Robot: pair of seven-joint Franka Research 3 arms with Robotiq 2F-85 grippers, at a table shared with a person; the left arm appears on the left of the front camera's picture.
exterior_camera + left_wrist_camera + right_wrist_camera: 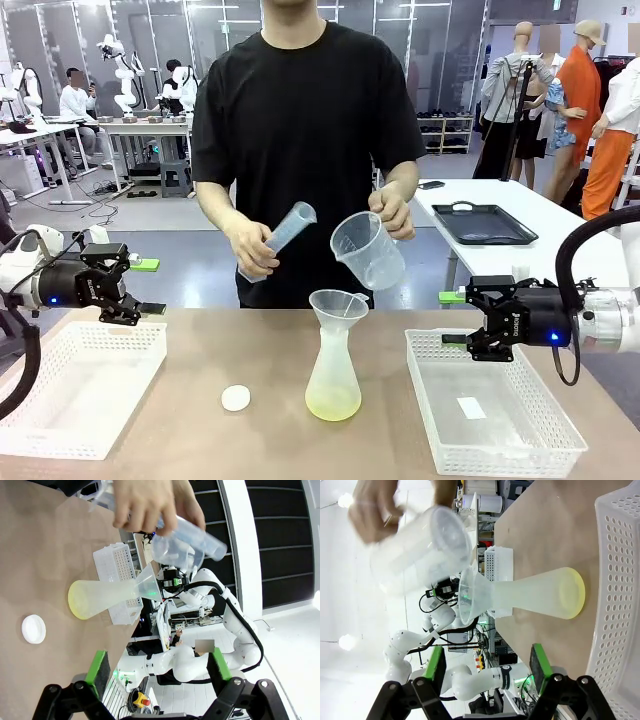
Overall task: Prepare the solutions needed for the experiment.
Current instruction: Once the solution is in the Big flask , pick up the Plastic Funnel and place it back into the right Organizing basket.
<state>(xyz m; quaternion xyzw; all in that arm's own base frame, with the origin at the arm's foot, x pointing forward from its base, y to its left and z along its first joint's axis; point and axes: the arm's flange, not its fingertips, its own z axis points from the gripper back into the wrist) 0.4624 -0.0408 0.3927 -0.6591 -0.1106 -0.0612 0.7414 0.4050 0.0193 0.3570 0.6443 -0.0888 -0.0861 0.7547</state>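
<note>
A brown table in an open workroom bears a frosted flask at its middle, a funnel in its neck. The left basket and right basket flank the flask near the table's side edges, bare tabletop between. The solutions, a shallow pale yellow pool, lie in the flask's bottom. The left gripper and right gripper hover either side of the flask, both spread wide and empty

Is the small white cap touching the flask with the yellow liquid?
Apart. The front view shows bare tabletop between the white cap and the flask; the left wrist view shows the same gap.
</note>
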